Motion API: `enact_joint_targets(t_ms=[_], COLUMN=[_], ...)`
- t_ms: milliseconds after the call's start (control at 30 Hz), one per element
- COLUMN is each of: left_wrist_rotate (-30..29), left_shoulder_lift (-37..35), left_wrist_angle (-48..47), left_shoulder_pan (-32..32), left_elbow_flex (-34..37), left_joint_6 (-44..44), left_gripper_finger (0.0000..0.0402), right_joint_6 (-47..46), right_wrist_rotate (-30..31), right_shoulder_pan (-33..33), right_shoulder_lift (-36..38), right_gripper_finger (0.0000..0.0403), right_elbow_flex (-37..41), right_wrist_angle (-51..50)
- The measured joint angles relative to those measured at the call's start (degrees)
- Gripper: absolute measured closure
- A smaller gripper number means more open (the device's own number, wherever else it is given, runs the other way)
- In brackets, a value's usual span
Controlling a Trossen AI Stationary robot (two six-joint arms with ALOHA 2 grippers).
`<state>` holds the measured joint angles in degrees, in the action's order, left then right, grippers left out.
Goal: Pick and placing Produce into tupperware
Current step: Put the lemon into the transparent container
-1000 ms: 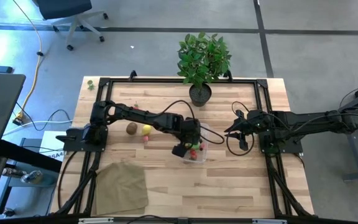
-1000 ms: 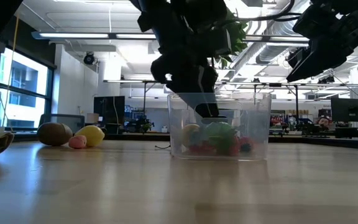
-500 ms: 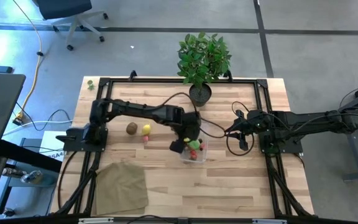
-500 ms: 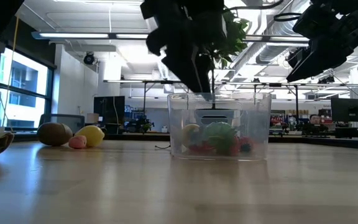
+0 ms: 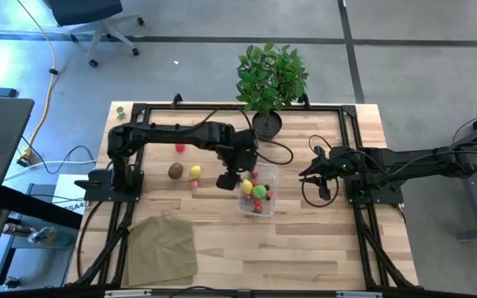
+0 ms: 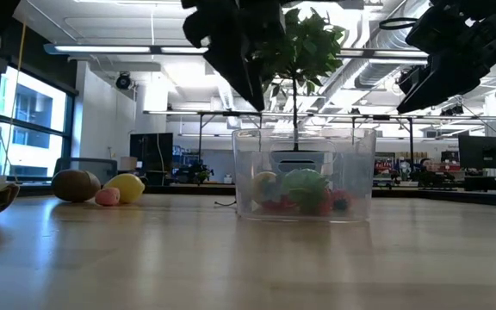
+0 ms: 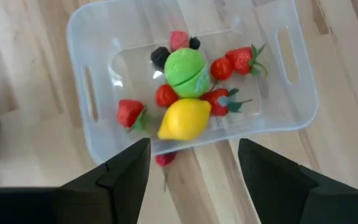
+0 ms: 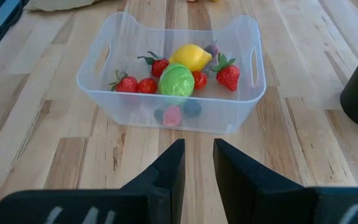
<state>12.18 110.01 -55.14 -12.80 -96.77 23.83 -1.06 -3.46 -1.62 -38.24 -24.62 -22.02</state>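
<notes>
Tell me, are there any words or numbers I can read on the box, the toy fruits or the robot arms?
None can be read.
The tupperware has no label.
The produce in it has no writing.
A white tag by the left arm's base has dark marks, too small to read.
Signs in the room behind the table are too blurred to read.

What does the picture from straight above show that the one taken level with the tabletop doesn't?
Only the overhead view shows the whole folded tan cloth, a small red piece lying alone on the wood, and how both arms reach in from opposite sides, the left tool raised beside the container.

Only the table-level view shows the room behind: ceiling lights, windows, desks.

Both show the clear container holding produce, the kiwi, the lemon and the potted plant.
</notes>
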Motion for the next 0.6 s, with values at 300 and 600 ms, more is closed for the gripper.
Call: enact_joint_targets(t_ms=[300, 600], left_wrist_rotate=[-4.24, -4.31], left_shoulder_lift=[-3.9, -11.77], left_wrist_angle=[-5.22, -5.32], left_shoulder_pan=[-2.04, -6.71], left_elbow_flex=[0.33, 8.54], left_joint_6=[3.33, 2.36], left_gripper_finger=[0.0195, 0.0217], right_joint_6=[0.02, 0.02], right_wrist_rotate=[0.0, 0.0], right_shoulder_pan=[0.01, -0.01], right_shoulder_lift=[0.0, 0.0], right_gripper_finger=[0.0329, 0.0329], right_elbow_flex=[0.0, 0.0], right_wrist_angle=[0.0, 0.0])
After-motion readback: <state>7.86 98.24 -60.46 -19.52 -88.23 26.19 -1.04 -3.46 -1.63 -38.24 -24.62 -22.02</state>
